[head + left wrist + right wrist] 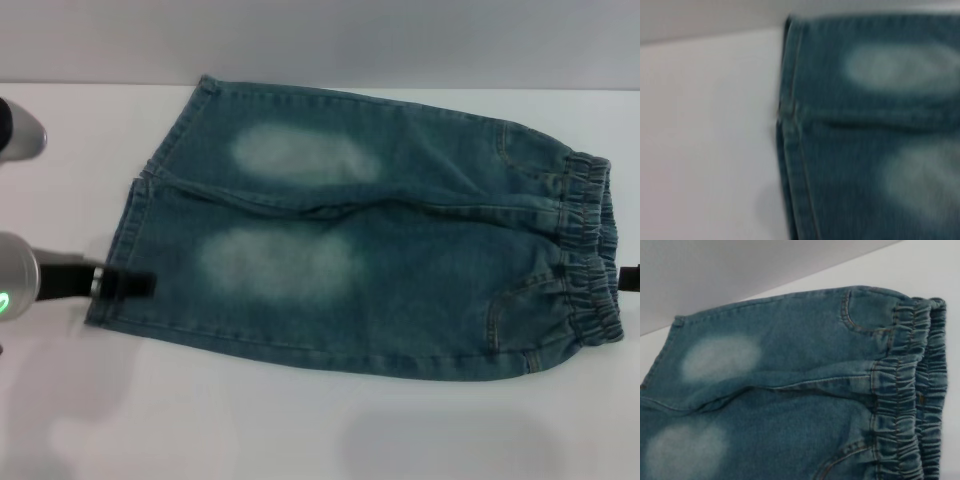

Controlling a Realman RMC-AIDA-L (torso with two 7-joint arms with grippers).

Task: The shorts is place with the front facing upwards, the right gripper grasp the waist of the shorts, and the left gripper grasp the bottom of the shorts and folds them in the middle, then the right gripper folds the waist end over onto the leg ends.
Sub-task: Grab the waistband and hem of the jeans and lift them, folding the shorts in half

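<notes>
On the white table (300, 430), faded denim shorts (400, 260) lie flat; claw states unclear.

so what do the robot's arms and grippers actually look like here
The left arm is a rounded silver-grey cylinder with a glowing green light, ending in the left gripper, flat and black. Another silver segment shows above. The right gripper is only a black sliver.

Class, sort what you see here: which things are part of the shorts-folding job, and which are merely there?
Part of the job:
- shorts, lying flat
- waistband
- leg hems
- left claw at the near leg hem
- right claw, at the waistband edge

Merely there:
- white table
</notes>
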